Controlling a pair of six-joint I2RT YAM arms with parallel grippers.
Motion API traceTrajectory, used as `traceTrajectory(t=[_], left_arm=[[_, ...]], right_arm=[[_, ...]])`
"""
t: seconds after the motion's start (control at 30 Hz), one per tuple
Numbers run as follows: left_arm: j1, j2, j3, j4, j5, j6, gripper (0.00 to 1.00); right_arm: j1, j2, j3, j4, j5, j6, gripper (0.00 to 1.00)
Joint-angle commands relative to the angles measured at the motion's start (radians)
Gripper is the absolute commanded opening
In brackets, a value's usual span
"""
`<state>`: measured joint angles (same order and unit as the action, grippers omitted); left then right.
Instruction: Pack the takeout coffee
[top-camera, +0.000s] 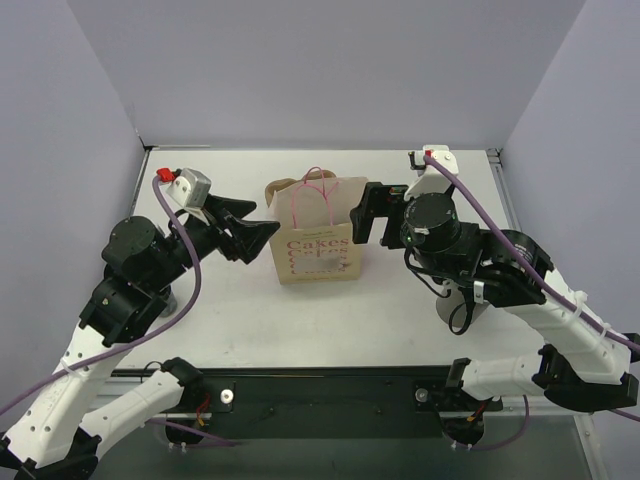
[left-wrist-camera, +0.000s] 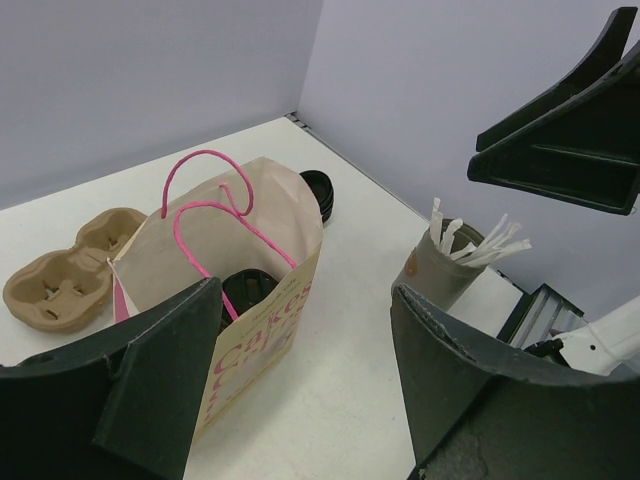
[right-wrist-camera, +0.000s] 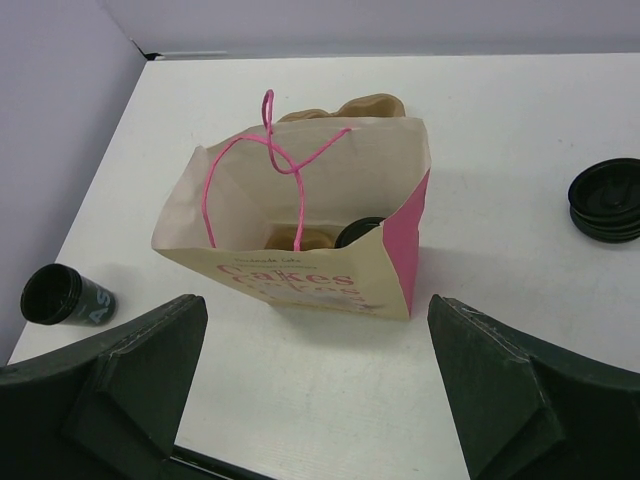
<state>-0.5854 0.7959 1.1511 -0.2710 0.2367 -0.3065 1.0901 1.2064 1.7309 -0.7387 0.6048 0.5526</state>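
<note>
From above, a paper bag (top-camera: 318, 245) is seen standing upright in the middle of the table (top-camera: 220, 320), with its mouth open and its pink handles raised. The left gripper (top-camera: 265, 218) is held just beside one side of the bag and the right gripper (top-camera: 368, 215) just beside the other. Both sets of jaws are spread, and nothing is held in either. Only parts of two cups can be made out in this view.

In the left wrist view, one black lidded cup (left-wrist-camera: 248, 288) is seen low inside the bag. A brown pulp tray (left-wrist-camera: 65, 285) lies on the table just beyond the bag, and the wells that show are empty. A stack of loose black lids (left-wrist-camera: 320, 192) is seen at the bag's far corner. A grey cup of white stirrers (left-wrist-camera: 435, 270) stands apart from the bag.

In the right wrist view, the lidded cup is seen at the bottom of the bag, beside something brown that cannot be identified. A dark cup with a black lid (right-wrist-camera: 58, 295) is seen on the table, well apart from the bag.

The task is judged to be partly done, with one coffee packed. The other lidded cup probably remains to be bagged. Whether the bag is meant to be closed or carried cannot be told.
</note>
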Motion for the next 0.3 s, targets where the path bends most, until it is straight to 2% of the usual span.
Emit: traceTrajectory(t=[0.0, 0.27], left_arm=[[0.004, -0.012, -0.004, 0.059, -0.004, 0.007, 0.78], [0.004, -0.014, 0.002, 0.052, -0.011, 0.02, 0.78]], right_arm=[[0.001, -0.008, -0.004, 0.001, 0.043, 0.015, 1.0], [0.001, -0.004, -0.004, 0.001, 0.038, 0.018, 1.0]])
